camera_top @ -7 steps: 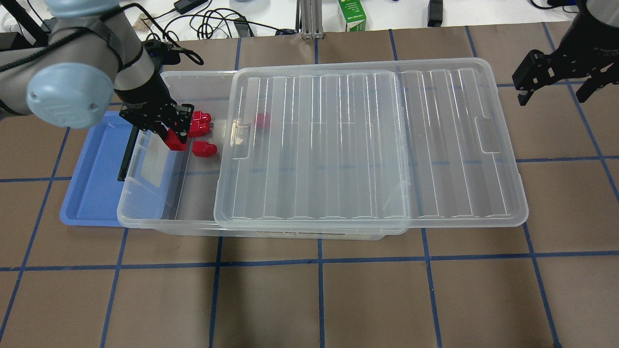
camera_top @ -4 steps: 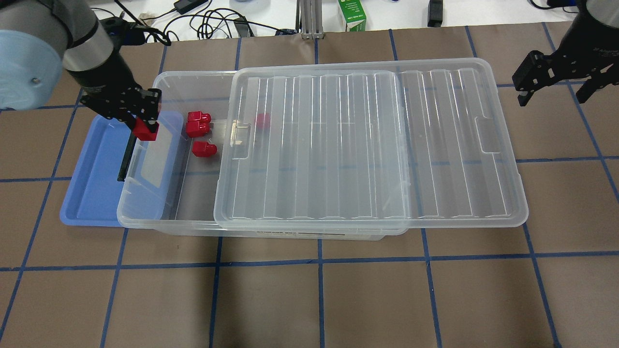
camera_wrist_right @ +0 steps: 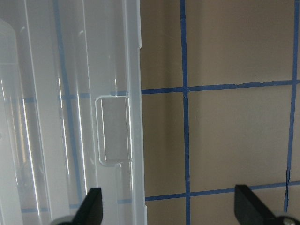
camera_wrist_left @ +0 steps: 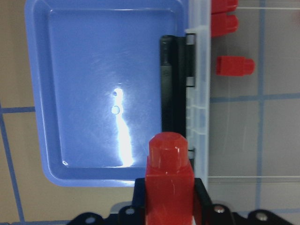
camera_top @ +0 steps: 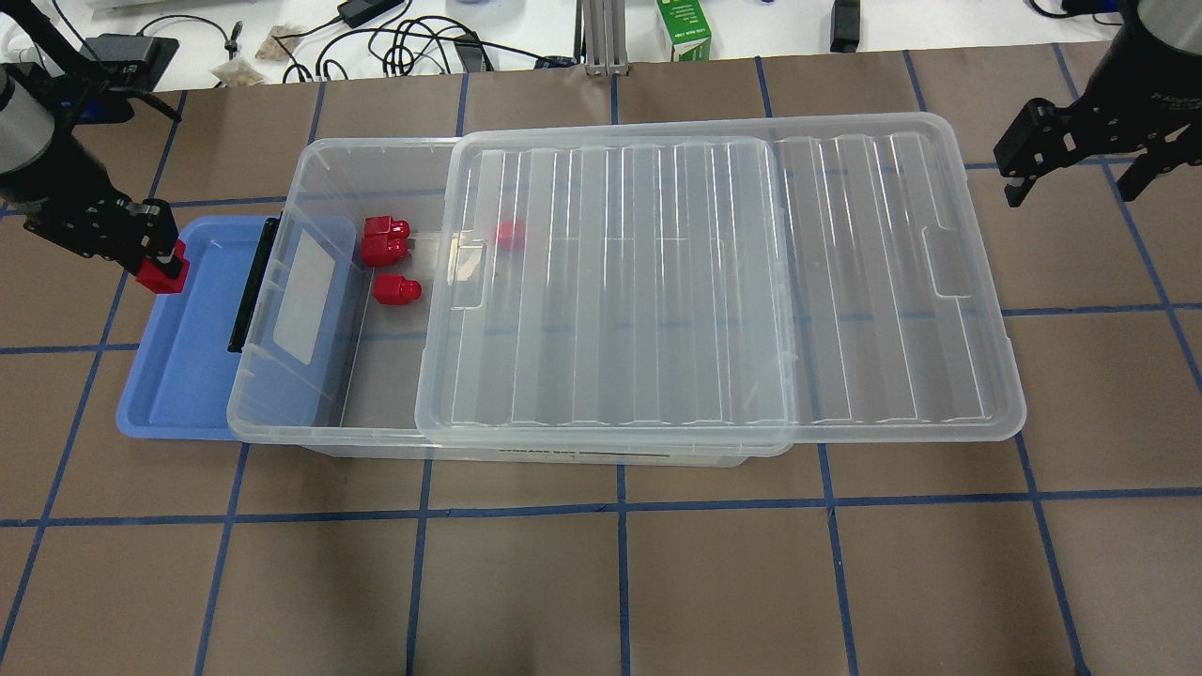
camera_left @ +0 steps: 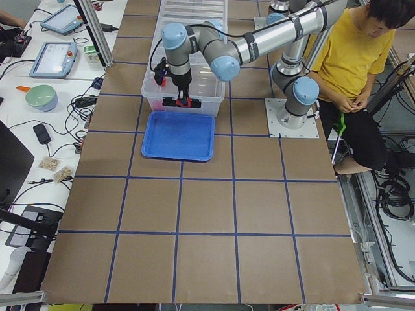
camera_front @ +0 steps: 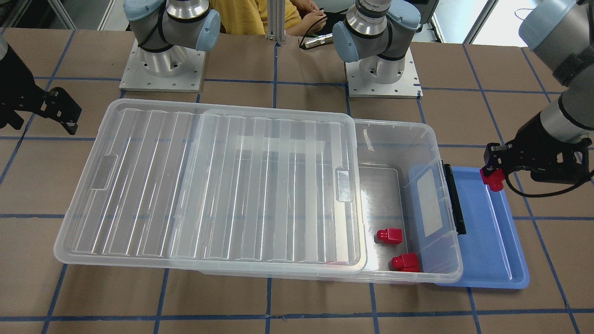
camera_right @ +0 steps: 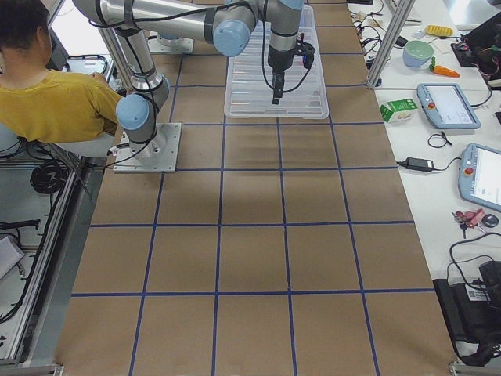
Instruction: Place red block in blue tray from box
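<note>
The left jaws are clamped on the red block [camera_top: 161, 271], its stub pointing out beyond them, above the box-side rim of the blue tray [camera_top: 188, 376], which stretches to their left. To their right sits the box [camera_top: 329, 169], with spare red blocks [camera_top: 395, 289] on its floor and its lid [camera_top: 714, 282] lying offset. The right jaws hang spread wide and empty, over the counter [camera_top: 1108, 376] just past the lid's right edge.

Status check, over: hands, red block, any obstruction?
Left hand shut on red block, above box-side rim of blue tray. Right hand open, empty, beside lid. Nothing seen blocking the drop.
</note>
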You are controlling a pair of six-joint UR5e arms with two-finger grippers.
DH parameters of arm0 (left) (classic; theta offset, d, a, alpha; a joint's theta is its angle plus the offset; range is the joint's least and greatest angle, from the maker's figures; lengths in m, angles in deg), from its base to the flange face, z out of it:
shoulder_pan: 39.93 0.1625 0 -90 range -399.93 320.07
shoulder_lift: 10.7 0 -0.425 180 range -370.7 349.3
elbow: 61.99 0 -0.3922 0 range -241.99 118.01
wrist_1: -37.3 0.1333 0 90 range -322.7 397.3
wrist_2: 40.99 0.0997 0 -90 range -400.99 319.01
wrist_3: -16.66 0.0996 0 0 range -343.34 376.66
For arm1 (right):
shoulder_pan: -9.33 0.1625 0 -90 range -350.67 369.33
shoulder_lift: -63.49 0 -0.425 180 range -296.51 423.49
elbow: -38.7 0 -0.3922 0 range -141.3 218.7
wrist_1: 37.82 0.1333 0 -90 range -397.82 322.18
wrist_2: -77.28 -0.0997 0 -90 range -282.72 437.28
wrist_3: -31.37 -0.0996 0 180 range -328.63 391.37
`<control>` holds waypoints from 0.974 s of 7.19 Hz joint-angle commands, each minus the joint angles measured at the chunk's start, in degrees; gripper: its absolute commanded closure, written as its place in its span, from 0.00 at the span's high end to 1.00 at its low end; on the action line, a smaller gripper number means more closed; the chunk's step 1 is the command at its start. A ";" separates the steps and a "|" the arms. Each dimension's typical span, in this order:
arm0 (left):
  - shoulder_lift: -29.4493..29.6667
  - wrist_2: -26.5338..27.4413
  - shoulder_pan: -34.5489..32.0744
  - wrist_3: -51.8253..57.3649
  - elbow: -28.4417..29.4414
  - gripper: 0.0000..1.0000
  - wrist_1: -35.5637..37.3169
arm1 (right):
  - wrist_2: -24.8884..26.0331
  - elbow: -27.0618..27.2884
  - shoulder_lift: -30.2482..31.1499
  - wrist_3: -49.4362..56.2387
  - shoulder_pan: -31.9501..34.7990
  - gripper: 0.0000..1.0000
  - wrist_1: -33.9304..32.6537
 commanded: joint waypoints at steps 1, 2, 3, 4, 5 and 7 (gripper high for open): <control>5.21 0.08 1.20 0.83 -6.31 0.00 14.12 | -0.33 -0.04 0.16 -0.01 0.08 1.00 0.00; 7.15 0.17 1.29 0.83 -6.94 0.00 16.79 | -0.42 -0.04 0.16 0.07 0.08 1.00 0.00; 8.56 0.17 1.37 0.65 -7.38 0.00 17.08 | -0.42 -0.04 0.25 0.07 0.17 1.00 0.00; 9.45 0.25 1.37 0.82 -7.48 0.00 17.77 | -0.16 -0.04 0.25 0.07 0.17 1.00 0.00; 10.15 0.52 1.46 0.91 -7.65 0.04 17.87 | -0.16 -0.04 0.34 0.07 0.17 1.00 0.00; 10.69 0.78 1.73 1.09 -6.87 0.95 17.08 | 0.11 -0.04 0.25 0.16 0.09 1.00 0.00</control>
